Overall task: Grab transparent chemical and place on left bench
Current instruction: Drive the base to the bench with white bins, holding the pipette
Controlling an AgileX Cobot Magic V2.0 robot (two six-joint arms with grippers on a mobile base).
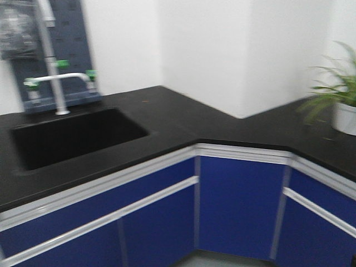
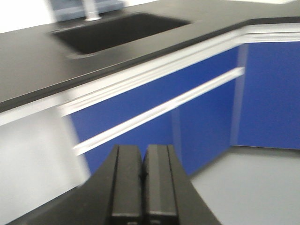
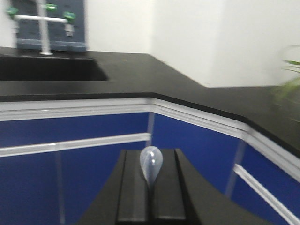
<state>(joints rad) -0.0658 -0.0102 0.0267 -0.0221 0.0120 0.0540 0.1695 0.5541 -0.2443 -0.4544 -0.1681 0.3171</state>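
One clear teardrop-bulbed pipette (image 3: 151, 165), right hand (image 3: 150, 158) pinching

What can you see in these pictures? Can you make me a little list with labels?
Right gripper: shut on the clear pipette, bulb poking out
Left gripper: shut, holding nothing
Worktop: black, bends round a corner
Sink: black, set in the worktop, white tap behind it
Plant: green, in a white pot, far right
Cabinets: blue with white rails
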